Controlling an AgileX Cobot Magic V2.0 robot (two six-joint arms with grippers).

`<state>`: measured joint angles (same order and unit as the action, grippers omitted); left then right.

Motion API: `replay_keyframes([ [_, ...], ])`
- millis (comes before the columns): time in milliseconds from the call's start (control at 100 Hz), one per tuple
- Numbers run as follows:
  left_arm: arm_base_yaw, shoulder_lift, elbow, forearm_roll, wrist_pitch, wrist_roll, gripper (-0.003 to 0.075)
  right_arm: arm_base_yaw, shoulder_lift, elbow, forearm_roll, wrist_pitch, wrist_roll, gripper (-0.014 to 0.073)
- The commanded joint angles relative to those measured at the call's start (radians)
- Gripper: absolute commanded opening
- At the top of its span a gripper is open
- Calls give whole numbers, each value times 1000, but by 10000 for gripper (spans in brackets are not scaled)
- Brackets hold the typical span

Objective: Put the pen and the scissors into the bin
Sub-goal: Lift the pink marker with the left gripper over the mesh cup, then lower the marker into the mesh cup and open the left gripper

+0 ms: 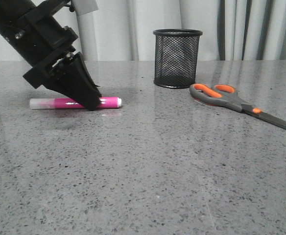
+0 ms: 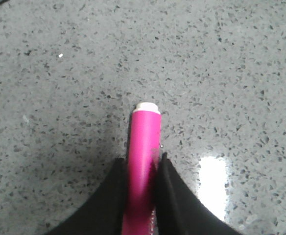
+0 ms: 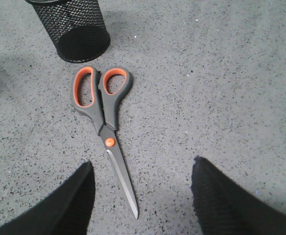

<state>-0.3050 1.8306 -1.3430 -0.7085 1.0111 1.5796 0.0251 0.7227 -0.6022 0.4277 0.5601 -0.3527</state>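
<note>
The magenta pen (image 1: 67,103) lies flat on the table at the left, whitish cap to the left. My left gripper (image 1: 90,102) is down on it and shut on its barrel; in the left wrist view both fingers press the pen (image 2: 144,147) at the gripper (image 2: 142,164). The scissors (image 1: 221,95) lie closed at the right, handles toward the bin (image 1: 177,58). My right gripper (image 3: 142,169) is open above the table; the scissors (image 3: 104,112) lie ahead, blade tip between the fingers, with the bin (image 3: 74,27) beyond. The right gripper does not show in the front view.
The grey speckled table (image 1: 148,166) runs to a pale curtain (image 1: 241,24) at the back. A bright light reflection (image 2: 212,181) shows on the table beside the left gripper's fingers.
</note>
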Motion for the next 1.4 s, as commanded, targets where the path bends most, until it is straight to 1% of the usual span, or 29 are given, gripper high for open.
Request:
replay_keyframes([
  [0,-9,-73,-54,-68,28,-24,-19,-7,3,-35,7,-55,-12,392],
  [60,-9,-95,-82,-118,47,-26,-19,-7,3,-35,7,-55,-12,392],
  [130,-9,-126,-118,-217,50,-28,-19,-7,3,-35,7,-55,-12,392],
  [180,-9,-147,-139,-319,33,-28,-19,-7,3,-35,7,-55,-12,392],
  [260,-11,-167,-161,-557,-13,-26,-19,-7,3,-35,7,-55,-12,392],
  [300,-22,-167,-172,-662,-50,-10,-19,-7,3,-35,7,-55,-12,392],
  [350,-42,-167,-184,-756,-109,12,-19,-7,3,-35,7,-54,-12,392],
  [470,-126,-150,-208,-874,-288,107,-19,-7,3,-35,7,-49,-12,392],
  [560,-191,-108,-239,-929,-389,181,-19,-7,3,-35,7,-48,-12,392],
  [640,-228,-51,-277,-977,-462,212,-19,-7,3,-35,7,-48,-12,392],
  [750,-249,33,-353,-1027,-466,252,-19,-7,3,-35,7,-46,-12,392],
  [850,-254,114,-424,-1033,-472,252,-19,-7,3,-35,7,-46,-12,392],
  [980,-254,183,-483,-1094,-472,252,-19,-7,3,-35,7,-46,-12,392],
  [1080,-254,218,-504,-1117,-472,252,-19,-7,3,-35,7,-46,-12,392],
  [1320,-254,246,-507,-1115,-465,252,-14,-7,3,-35,7,-44,-14,392],
  [1390,-254,246,-507,-1114,-466,252,24,-7,3,-35,7,-44,-14,392],
])
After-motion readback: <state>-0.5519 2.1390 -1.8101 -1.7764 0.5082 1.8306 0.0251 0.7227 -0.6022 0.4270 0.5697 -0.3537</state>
